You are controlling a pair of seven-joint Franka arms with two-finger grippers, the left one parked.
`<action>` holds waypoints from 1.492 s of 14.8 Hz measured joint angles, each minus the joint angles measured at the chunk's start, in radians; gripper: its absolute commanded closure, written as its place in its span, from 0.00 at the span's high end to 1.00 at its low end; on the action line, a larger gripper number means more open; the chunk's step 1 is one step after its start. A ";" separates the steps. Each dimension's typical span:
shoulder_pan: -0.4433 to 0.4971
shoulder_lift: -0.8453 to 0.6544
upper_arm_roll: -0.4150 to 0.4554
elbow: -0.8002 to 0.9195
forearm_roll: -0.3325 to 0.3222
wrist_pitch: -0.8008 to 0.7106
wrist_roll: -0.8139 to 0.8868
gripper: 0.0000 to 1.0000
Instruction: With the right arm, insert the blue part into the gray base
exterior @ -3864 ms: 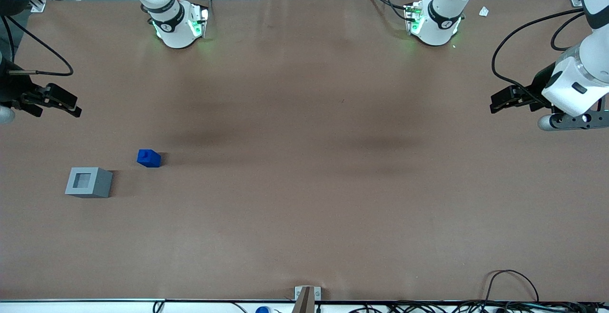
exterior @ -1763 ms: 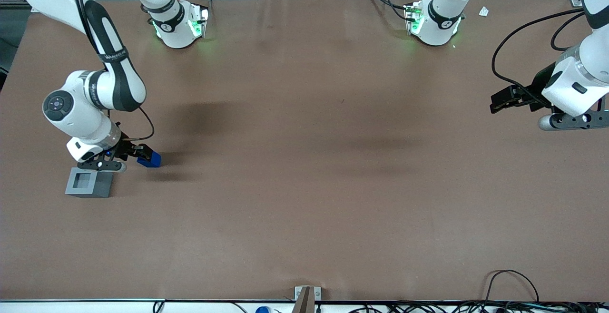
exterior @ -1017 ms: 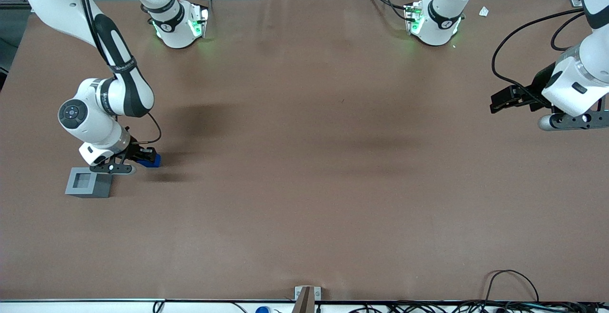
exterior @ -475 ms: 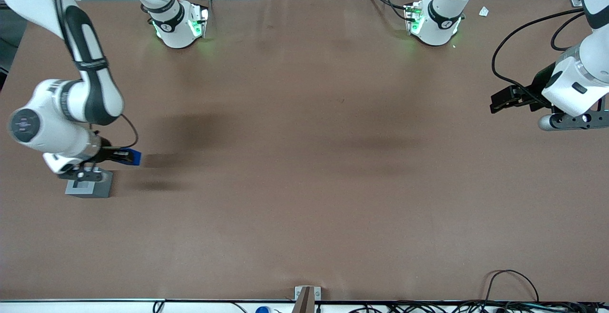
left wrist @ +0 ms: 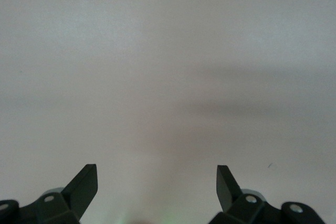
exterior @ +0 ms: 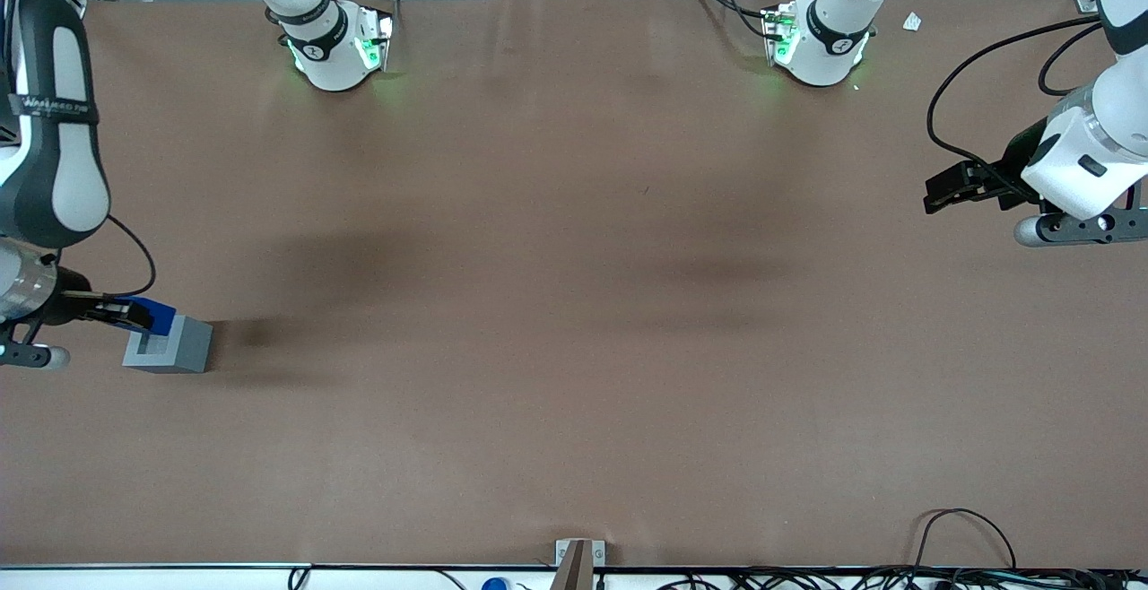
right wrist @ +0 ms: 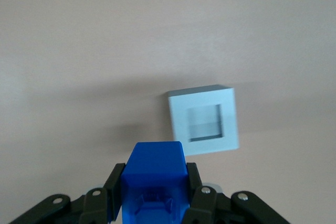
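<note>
The blue part (right wrist: 153,174) is clamped between the two black fingers (right wrist: 116,182) of the tool (right wrist: 153,190) and is carried clear of the worktop (exterior: 574,348); the wrist view shows a finger pressed against each of its opposite side faces. In the front view the blue part (exterior: 154,313) overlaps the upper edge of the gray base (exterior: 168,344), with the tool (exterior: 126,314) reaching in from the working arm's end of the worktop, where the right arm (exterior: 45,169) comes down. The relation the coming move turns on is the offset between the part and the recess: in the wrist view the gray base (right wrist: 203,120) lies ahead of the fingertips and a little off to one side of the part's line, so the part does not look centred over the opening yet. The square recess (right wrist: 204,123) in the base's top face faces up and holds nothing; pale walls and floor show inside it. The base sits flat on the worktop, its edges only slightly turned relative to the part's faces, so I judge that little rotation is needed. The stub cannot be made out clearly; whether it points down toward the recess I cannot tell. I judge that the next move calls for a short sideways correction, then a straight lowering.
</note>
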 measured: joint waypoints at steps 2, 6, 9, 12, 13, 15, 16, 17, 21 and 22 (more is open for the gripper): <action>-0.033 0.048 0.000 0.032 0.000 0.002 -0.052 0.05; -0.048 0.079 0.000 0.058 0.000 0.001 -0.062 0.05; -0.063 0.089 0.000 0.058 0.000 0.000 -0.065 0.05; -0.075 0.109 0.000 0.059 0.000 0.002 -0.066 0.05; -0.076 0.118 0.000 0.062 0.000 0.004 -0.066 0.05; -0.076 0.135 0.002 0.068 0.002 0.006 -0.066 0.05; -0.076 0.141 0.004 0.071 0.002 0.007 -0.066 0.04; -0.075 0.148 0.006 0.074 0.002 0.007 -0.066 0.04; -0.075 0.165 0.010 0.080 0.002 0.028 -0.069 0.04; -0.075 0.167 0.010 0.082 0.002 0.030 -0.070 0.04</action>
